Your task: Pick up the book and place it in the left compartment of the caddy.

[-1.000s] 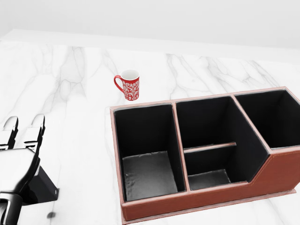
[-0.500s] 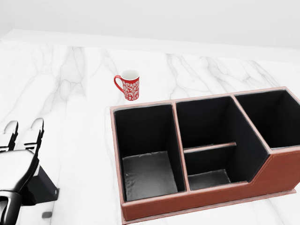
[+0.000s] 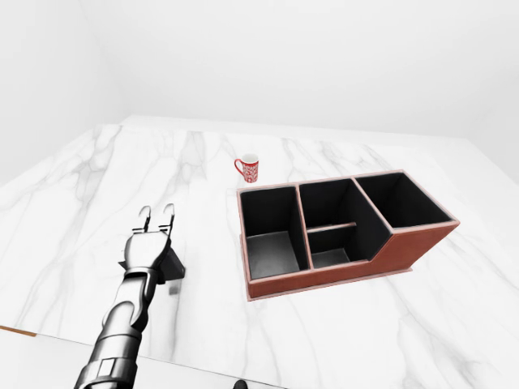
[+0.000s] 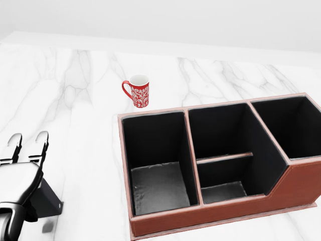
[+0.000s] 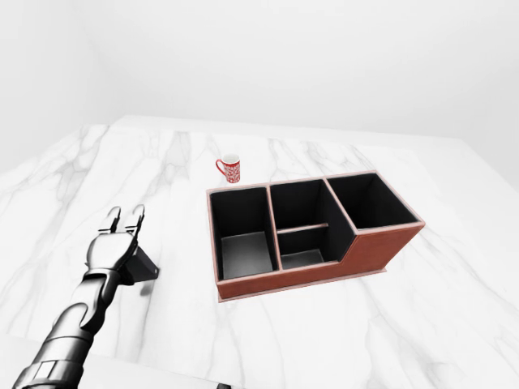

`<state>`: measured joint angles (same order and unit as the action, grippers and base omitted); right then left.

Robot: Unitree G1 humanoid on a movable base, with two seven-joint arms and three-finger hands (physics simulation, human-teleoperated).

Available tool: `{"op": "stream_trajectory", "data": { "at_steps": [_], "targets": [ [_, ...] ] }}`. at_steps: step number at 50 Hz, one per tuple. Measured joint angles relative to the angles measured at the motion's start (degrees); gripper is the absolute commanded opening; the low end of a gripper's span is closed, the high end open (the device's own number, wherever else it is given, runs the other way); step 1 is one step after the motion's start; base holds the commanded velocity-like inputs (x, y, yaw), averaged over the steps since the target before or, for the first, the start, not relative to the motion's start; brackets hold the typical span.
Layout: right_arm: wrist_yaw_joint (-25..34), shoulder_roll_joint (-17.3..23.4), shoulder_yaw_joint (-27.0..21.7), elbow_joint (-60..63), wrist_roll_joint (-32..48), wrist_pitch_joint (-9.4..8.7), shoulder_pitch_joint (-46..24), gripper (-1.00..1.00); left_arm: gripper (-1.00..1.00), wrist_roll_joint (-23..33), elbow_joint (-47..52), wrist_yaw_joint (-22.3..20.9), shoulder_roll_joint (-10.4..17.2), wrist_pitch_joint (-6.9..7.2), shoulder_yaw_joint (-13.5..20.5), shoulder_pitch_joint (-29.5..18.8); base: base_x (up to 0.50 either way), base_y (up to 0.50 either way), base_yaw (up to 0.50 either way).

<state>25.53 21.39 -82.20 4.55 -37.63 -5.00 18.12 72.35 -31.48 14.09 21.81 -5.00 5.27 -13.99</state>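
Observation:
The book [image 4: 46, 202] is a dark slab at the bottom left of the head view, mostly hidden under my left hand [image 4: 29, 143]. The hand lies over it with its fingers [image 4: 41, 143] stretched straight out and open, so I cannot see a thumb or any grip underneath. The caddy [image 4: 155, 111] is red-brown with black insides and stands to the right of the hand. Its left compartment [image 4: 159, 187] holds nothing. My right hand does not show in any view.
A red patterned mug [image 4: 139, 91] stands just above the caddy's left compartment in the head view. The white marble counter [image 3: 73, 203] stretches widely to the left and beyond the caddy, and its near edge [image 3: 49, 339] runs along the bottom of the left-eye view.
My left hand has slid slightly toward the bottom of the head view, and its fingers have spread no further. The caddy and mug have not moved.

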Motion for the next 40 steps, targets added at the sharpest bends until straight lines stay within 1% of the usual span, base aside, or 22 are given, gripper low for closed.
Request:
{"op": "stream_trajectory", "data": {
  "at_steps": [18, 29, 40],
  "targets": [
    [0.0, 0.0, 0.1, 0.0, 0.1, 0.00, -0.1, 1.00, 1.00, -1.9, -9.7, 3.3, 2.1, 0.00, -1.0, -4.0, 0.00, 0.00, 0.00],
    [-0.1, 0.0, 0.0, 0.0, 0.1, 0.00, 0.0, 1.00, 1.00, -2.3, -21.9, 7.3, 3.1, 0.00, -3.5, -9.6, 0.00, 0.00, 0.00],
    [0.0, 0.1, 0.2, -0.2, 0.1, 0.00, -0.1, 1.00, 1.00, -2.8, -31.6, 10.9, 3.1, 0.00, -5.2, -15.7, 0.00, 0.00, 0.00]
  ]
}}
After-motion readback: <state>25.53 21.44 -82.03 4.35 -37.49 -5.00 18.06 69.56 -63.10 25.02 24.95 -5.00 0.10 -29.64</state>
